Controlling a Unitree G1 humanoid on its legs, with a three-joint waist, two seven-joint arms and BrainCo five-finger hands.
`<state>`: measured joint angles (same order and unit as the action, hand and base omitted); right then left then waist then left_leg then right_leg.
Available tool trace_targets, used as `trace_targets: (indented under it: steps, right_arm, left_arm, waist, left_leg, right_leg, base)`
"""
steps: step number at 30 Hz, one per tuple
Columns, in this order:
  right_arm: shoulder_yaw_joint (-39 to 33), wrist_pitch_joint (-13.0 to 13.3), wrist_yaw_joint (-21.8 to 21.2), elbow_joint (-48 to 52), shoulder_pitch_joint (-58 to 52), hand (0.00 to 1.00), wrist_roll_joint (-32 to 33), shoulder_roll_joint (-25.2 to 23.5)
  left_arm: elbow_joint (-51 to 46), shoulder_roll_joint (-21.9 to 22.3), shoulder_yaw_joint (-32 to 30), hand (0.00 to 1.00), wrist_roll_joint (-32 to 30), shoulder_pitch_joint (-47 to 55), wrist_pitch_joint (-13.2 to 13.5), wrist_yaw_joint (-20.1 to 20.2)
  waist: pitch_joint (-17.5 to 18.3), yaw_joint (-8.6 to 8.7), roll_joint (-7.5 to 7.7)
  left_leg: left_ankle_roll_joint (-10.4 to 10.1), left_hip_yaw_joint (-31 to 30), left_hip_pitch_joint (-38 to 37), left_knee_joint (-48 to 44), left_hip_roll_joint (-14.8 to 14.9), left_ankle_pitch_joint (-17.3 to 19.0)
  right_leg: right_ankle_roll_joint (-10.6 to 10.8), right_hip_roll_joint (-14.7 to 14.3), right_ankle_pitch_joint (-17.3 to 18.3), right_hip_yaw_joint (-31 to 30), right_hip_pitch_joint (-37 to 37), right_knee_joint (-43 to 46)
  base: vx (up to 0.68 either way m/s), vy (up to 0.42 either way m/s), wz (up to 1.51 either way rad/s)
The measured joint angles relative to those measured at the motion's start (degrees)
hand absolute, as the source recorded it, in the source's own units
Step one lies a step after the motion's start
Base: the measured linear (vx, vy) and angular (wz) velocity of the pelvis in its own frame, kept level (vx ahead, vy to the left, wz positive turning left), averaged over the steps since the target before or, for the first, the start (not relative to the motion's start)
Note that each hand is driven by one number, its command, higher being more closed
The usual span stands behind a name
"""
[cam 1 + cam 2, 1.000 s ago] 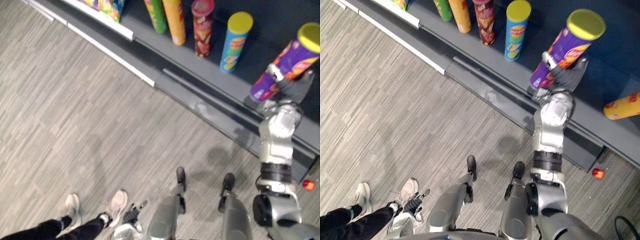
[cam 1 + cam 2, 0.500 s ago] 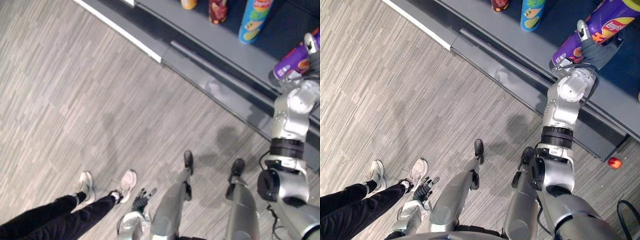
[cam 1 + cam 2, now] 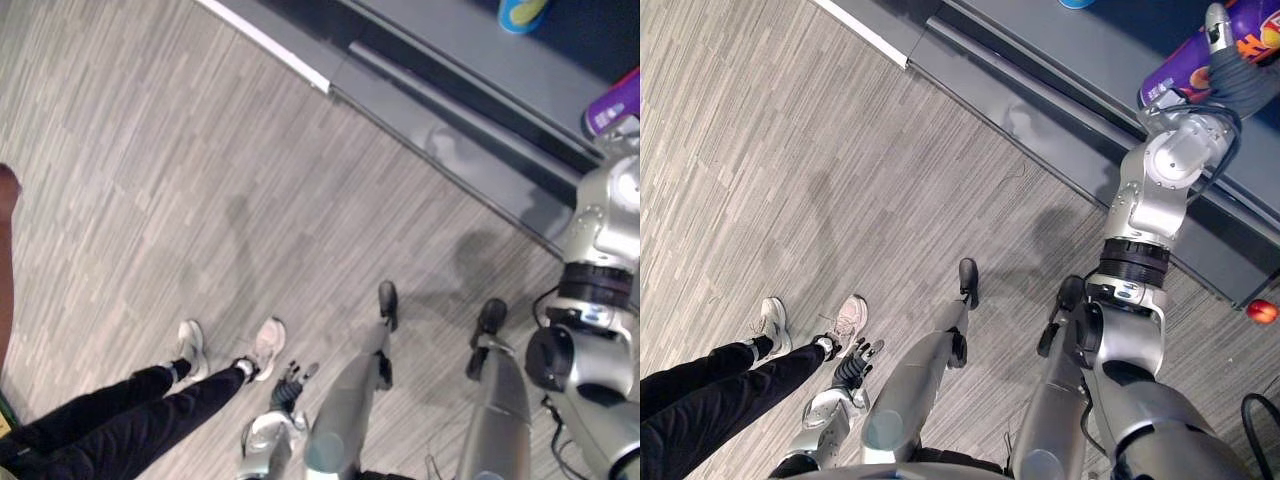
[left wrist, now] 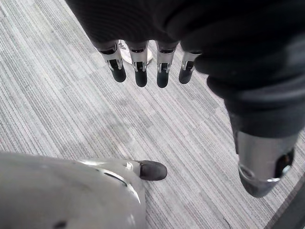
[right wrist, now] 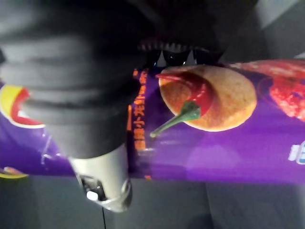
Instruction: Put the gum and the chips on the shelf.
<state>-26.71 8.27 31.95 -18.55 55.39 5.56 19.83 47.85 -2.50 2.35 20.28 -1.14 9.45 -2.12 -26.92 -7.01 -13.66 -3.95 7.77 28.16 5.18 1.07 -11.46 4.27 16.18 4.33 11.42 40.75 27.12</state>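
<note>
The right hand (image 3: 1238, 78) is curling its thumb (image 5: 102, 183) and fingers round the purple chips can (image 5: 228, 148), gripping it at the far right. The can is leaning over the grey shelf (image 3: 1090, 50); whether its base is touching the board I cannot tell. The left hand (image 3: 848, 372) is hanging at the near left, its fingers (image 4: 141, 71) straight and holding nothing, beside a person's shoes (image 3: 265, 345). A small red object (image 3: 1260, 310) is lying on the floor by the shelf's base, right.
</note>
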Motion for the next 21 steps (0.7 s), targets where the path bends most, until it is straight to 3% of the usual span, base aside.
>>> trace_targets:
  steps: [9,21]
  right_arm:
    - [0.25,0.29,0.77,7.42,1.36,1.00,-0.02,2.29]
    - [3.73,0.42,1.11,8.79,2.98,1.00,-0.03,3.05]
  left_arm:
    - [-4.33,2.91,-0.54,0.00,2.22,-0.11,0.07,0.60]
    - [-6.62,4.75,-0.74,0.00,4.38,-0.12,0.11,1.22]
  waist:
    - [0.05,-0.18,-0.07]
    - [0.04,-0.92,-0.05]
  left_leg:
    - [-0.34,6.17,2.28,0.03,0.34,-0.24]
    - [-0.26,9.29,3.95,-0.37,0.37,-0.33]
  right_leg:
    - [-0.12,1.27,1.07,-1.46,4.51,3.30]
    - [-0.15,2.25,1.15,-1.73,6.78,4.64]
  base:
    - [-0.01,-0.046,0.01]
    - [0.00,-0.005,0.02]
